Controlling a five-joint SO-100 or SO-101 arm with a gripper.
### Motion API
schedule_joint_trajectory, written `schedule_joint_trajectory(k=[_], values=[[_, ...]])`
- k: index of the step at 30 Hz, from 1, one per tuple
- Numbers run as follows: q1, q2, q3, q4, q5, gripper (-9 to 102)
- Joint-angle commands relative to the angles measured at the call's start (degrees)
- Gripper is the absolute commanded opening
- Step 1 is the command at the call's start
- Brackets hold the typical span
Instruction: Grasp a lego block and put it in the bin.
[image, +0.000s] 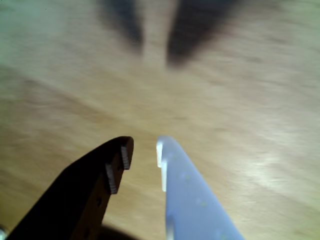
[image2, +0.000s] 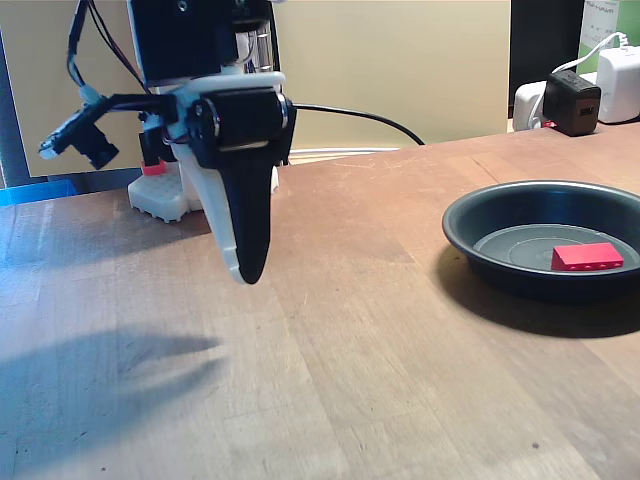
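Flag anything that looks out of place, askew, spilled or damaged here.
Nothing stands out. The block lies flat in the bin, which sits level on the table. The gripper hangs above bare wood, slightly open with nothing between its fingers. No spills or damage visible.

table: a brown wooden plank tabletop is filling most of the fixed view, light glaring off it
wall: a plain pale yellow board is standing right behind the table
corner stuff: white and black plastic power adapters are sitting at the far right edge
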Motion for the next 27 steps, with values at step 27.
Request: schedule_joint_trajectory(k=[27], values=[[8.2, 32.9, 30.7, -1.8, 4.0, 0]])
